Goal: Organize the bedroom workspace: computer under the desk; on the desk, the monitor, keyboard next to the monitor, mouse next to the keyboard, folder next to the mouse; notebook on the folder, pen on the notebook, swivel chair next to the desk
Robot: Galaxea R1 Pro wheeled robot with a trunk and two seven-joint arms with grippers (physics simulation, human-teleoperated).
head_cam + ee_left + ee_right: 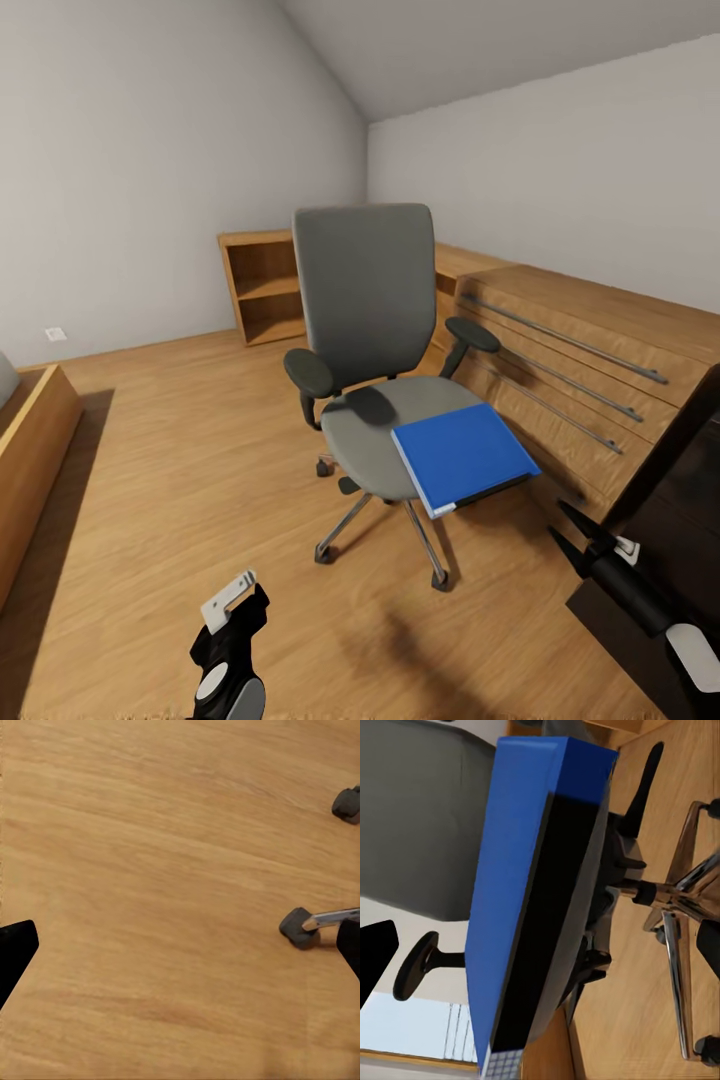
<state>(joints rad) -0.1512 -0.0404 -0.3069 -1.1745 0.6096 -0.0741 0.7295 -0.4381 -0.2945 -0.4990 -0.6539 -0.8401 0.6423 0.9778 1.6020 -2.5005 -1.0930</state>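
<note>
Head view: the swivel chair (375,340) stands at centre frame on the wooden floor (180,470), facing the camera. The blue folder (462,455) lies flat on the seat's front right portion, its near corner overhanging the seat edge. Open floor extends left of the chair to a wooden bed frame (30,450) at the left edge. A wooden chest of drawers (580,370) with long metal handles runs along the right wall, close behind the chair's right armrest. Light wooden corner shelving (262,285) sits behind the chair at the far wall. A dark glossy edge of the desk (690,470) enters at lower right.

The left gripper (232,615) hangs low at lower left over bare floor, well apart from the chair. In the left wrist view its jaws stand wide apart, holding nothing; two chair castors (300,928) show at right.

The right gripper (580,535) sits at lower right, near the folder but not touching it. In the right wrist view its jaws are spread wide and empty, with the folder (521,870) ahead between them
</note>
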